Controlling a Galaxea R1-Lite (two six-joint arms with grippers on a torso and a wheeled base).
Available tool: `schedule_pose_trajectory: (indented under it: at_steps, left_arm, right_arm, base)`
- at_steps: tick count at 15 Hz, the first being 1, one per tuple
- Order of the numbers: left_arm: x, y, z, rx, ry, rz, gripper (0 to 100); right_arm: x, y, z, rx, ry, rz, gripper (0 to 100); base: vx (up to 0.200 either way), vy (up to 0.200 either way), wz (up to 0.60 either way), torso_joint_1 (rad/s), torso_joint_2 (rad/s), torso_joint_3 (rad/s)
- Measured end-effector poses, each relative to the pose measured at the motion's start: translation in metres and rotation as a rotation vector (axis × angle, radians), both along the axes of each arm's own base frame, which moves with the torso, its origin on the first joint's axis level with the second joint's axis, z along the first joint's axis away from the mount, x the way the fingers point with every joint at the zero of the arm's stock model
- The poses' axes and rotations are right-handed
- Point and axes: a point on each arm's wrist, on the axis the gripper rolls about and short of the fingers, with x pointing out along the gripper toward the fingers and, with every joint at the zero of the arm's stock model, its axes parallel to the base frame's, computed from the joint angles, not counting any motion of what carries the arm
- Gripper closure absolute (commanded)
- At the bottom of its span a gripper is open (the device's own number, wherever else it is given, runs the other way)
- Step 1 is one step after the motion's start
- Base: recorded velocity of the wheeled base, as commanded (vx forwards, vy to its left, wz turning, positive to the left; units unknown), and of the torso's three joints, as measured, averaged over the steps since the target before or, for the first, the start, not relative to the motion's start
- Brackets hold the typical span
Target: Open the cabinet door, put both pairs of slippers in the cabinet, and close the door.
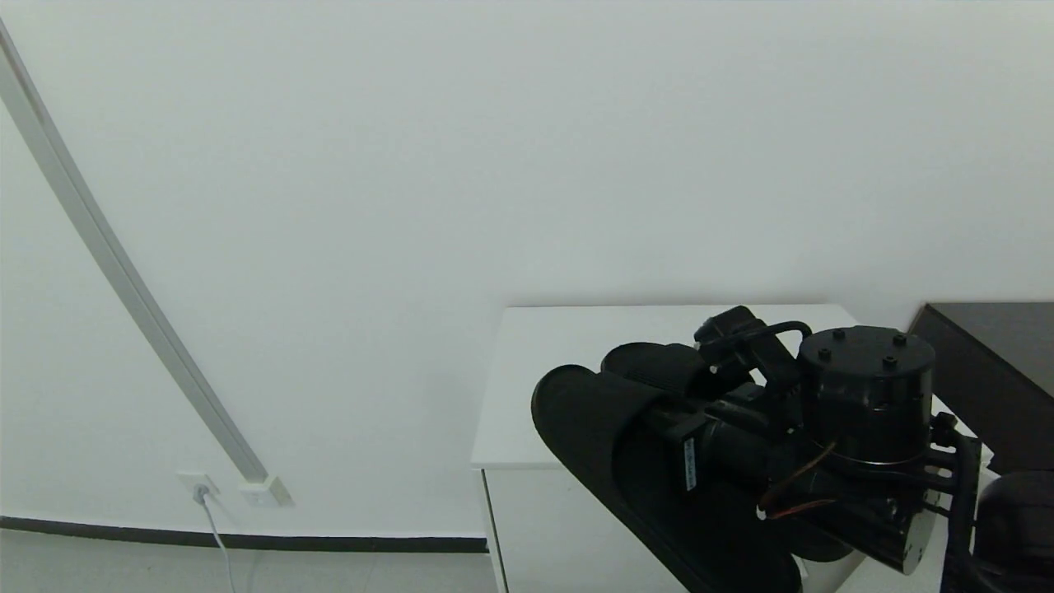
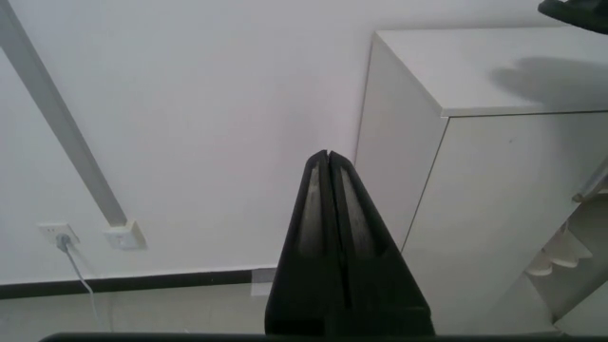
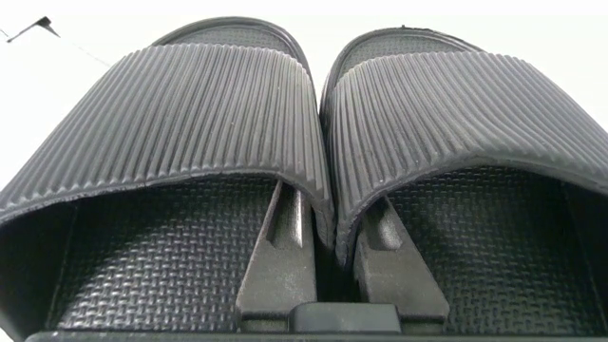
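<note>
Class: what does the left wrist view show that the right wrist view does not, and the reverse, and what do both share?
Left wrist view, not the right: the left gripper, fingers together, the white cabinet, a wall socket with a cable plugged in. Right wrist view, not the left: the ribbed straps of the slippers, the right gripper pinching their adjoining sides, one finger inside each. Shared: a plain white backdrop; the dark edge above the cabinet may be a slipper.

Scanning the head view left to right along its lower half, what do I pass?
Wall socket with a cable plugged in → end box of the slanted wall conduit → white cabinet → black slippers held up before it → dark furniture top.
</note>
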Motion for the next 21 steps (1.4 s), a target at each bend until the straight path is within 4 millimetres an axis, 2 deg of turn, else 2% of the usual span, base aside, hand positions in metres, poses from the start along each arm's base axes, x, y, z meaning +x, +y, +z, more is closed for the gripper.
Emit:
schedule_pose_trajectory:
  at_steps: [4,16,21]
  left_arm:
    - [0.0000,0.0000,0.0000,0.000,0.000,-0.002,100]
    - [0.0000,0.0000,0.0000,0.001,0.000,-0.003,100]
    - [0.0000,0.0000,0.0000,0.001,0.000,-0.002,100]
  right_arm:
    - [-0.0041,0.0031,-0.0001,0.001,0.000,0.014,100]
    - [-0.0076,0.0032,-0.0038,-0.010,0.007,0.021,100]
    - [-0.0083,0.0028,-0.0047,-0.011,0.009,0.023,100]
  base:
    - [0.000,0.000,0.00,0.000,0.00,0.000]
    - [-0.200,0.000,0.00,0.002,0.00,0.002]
    - [0.000,0.000,0.00,0.000,0.00,0.000]
